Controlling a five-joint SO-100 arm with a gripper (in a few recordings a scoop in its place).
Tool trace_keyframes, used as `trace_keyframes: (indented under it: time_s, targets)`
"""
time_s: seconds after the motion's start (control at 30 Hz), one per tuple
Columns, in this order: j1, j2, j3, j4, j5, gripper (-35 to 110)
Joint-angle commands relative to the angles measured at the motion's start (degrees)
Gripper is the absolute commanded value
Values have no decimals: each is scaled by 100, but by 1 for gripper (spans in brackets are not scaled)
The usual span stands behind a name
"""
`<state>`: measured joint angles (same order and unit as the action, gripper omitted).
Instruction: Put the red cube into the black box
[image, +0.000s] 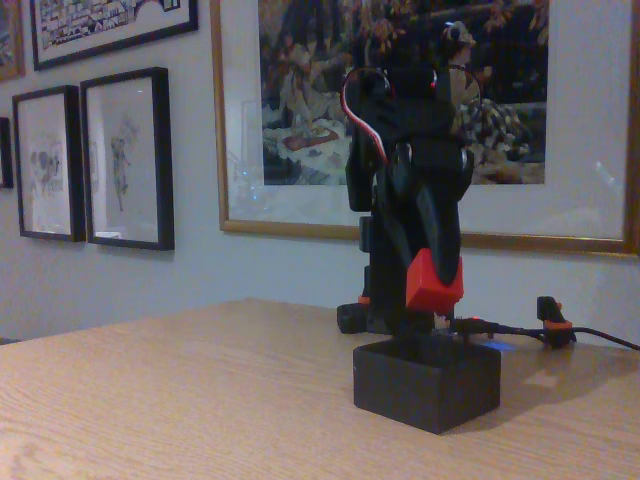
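The red cube (433, 281) hangs tilted in the air, pinched between the black fingers of my gripper (428, 272), which points downward. Directly below it on the wooden table sits the black box (426, 384), open-topped and low. A small gap separates the cube's lowest corner from the box's rim. My black arm rises behind and above the cube, with a red and white wire looping over its top.
The wooden table (180, 400) stretches wide to the left and front of the box. Behind the box stands the arm's base, with a black cable and orange clip (553, 322) running right. Framed pictures hang on the wall behind.
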<state>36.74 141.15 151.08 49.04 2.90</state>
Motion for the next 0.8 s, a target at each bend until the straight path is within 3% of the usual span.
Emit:
trace_keyframes:
  time_s: [0.0, 0.77]
  targets:
    - [123, -97, 26, -176, -35, 0]
    - [44, -132, 26, -211, -396, 22]
